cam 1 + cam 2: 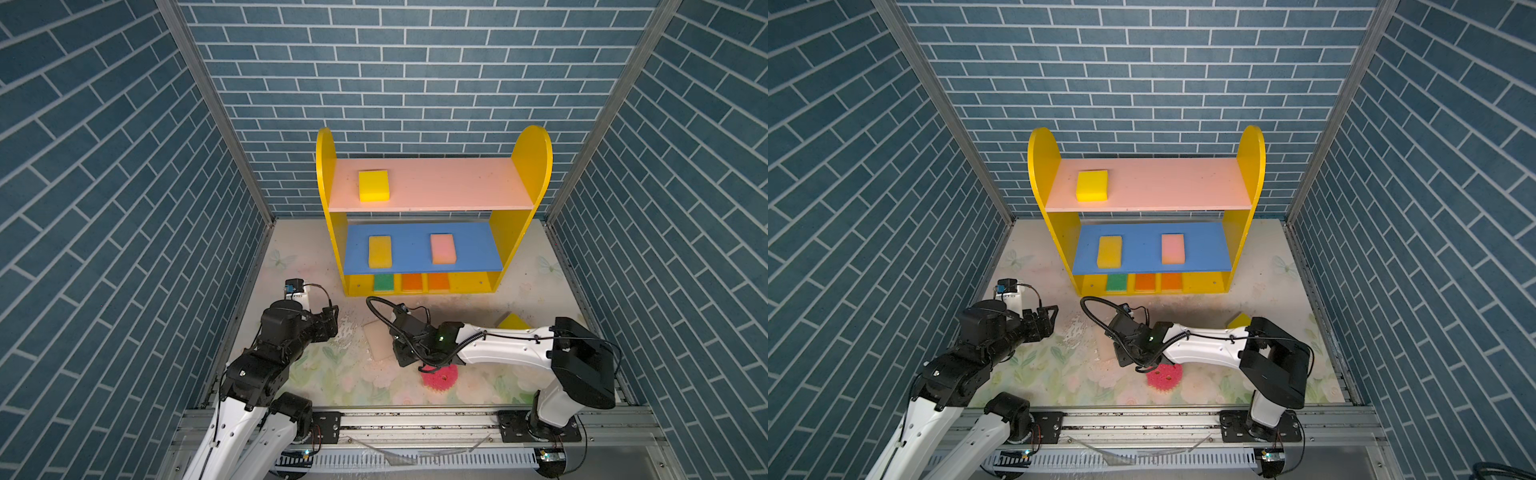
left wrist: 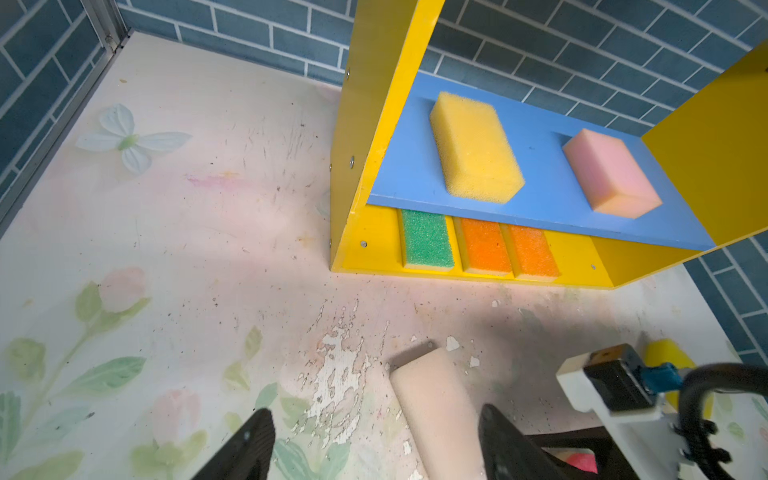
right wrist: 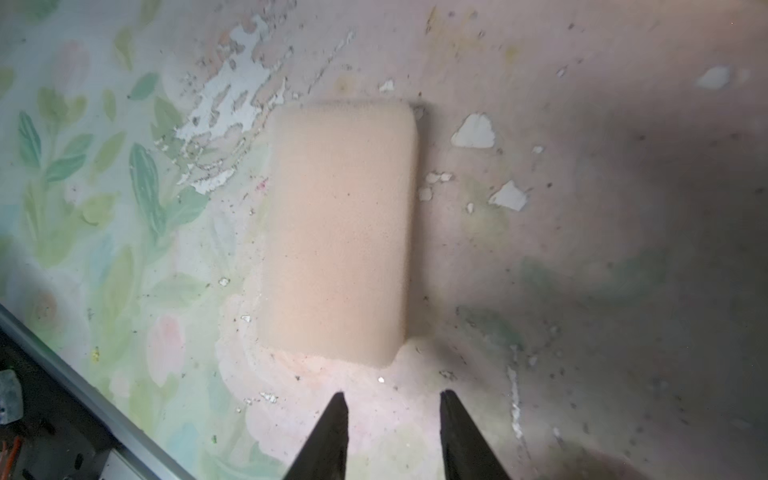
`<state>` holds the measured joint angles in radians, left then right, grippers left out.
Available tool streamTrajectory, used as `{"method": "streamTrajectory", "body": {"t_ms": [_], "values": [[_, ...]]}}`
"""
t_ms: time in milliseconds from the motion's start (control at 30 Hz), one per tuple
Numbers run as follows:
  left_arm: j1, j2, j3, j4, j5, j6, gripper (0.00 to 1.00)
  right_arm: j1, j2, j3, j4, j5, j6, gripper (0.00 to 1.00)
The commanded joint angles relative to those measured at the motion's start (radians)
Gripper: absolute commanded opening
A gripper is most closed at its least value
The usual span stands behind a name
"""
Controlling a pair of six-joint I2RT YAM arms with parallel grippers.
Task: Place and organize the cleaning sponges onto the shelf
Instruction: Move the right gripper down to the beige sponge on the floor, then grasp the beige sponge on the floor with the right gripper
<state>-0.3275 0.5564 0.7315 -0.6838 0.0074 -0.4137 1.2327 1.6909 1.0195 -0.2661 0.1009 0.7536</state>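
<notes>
The shelf [image 1: 326, 166] holds a yellow sponge [image 1: 374, 185] on its pink board. A yellow one [image 1: 380, 252] and a pink one [image 1: 443, 248] lie on the blue board. A green sponge [image 1: 384, 282] and two orange ones [image 1: 412, 281] sit on the base. A cream sponge [image 3: 340, 232] lies flat on the table just ahead of my right gripper [image 3: 393, 395], which is open and empty. A round pink sponge [image 1: 440, 378] peeks out from under the right arm. My left gripper [image 2: 376, 415] hovers open and empty left of the cream sponge [image 2: 436, 399].
Another yellow sponge [image 1: 512, 321] lies on the table behind the right forearm. Brick-patterned walls close in three sides. The right wrist camera and its cable [image 2: 619, 382] stand close to the left gripper. A metal rail [image 1: 415, 419] runs along the front edge.
</notes>
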Motion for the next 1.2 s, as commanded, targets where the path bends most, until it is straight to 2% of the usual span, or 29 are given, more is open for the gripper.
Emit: {"method": "streamTrajectory", "body": {"t_ms": [0,267,300,433,600,900,933,1000,1033,1167], "values": [[0.005,0.0,-0.015,0.015,-0.008,-0.01,0.79,0.004,0.063,0.02,0.08,-0.078,0.032,0.39],[0.015,0.017,-0.03,0.022,-0.003,-0.01,0.81,-0.018,0.158,0.084,0.105,-0.08,0.024,0.38],[0.017,0.019,-0.03,0.028,-0.001,-0.011,0.81,-0.026,0.167,0.078,0.116,-0.09,0.032,0.35],[0.023,0.035,-0.069,0.054,0.013,-0.023,0.81,-0.052,0.174,0.041,0.168,-0.139,0.065,0.13],[0.027,0.069,-0.076,0.084,0.037,-0.033,0.81,-0.058,0.124,0.026,0.131,-0.124,0.033,0.0],[0.031,0.117,-0.09,0.126,0.062,-0.053,0.8,-0.067,-0.006,0.051,-0.039,-0.012,-0.061,0.0],[0.032,0.118,-0.093,0.132,0.068,-0.056,0.81,-0.07,-0.013,0.05,-0.037,-0.008,-0.065,0.03],[0.032,0.117,-0.105,0.144,0.072,-0.065,0.8,-0.084,-0.016,0.042,-0.012,-0.013,-0.072,0.2],[0.031,0.116,-0.111,0.148,0.071,-0.071,0.8,-0.092,-0.012,0.046,-0.006,-0.016,-0.073,0.25],[0.031,0.12,-0.128,0.163,0.083,-0.099,0.8,-0.127,0.045,0.077,0.048,-0.056,-0.066,0.32]]}}
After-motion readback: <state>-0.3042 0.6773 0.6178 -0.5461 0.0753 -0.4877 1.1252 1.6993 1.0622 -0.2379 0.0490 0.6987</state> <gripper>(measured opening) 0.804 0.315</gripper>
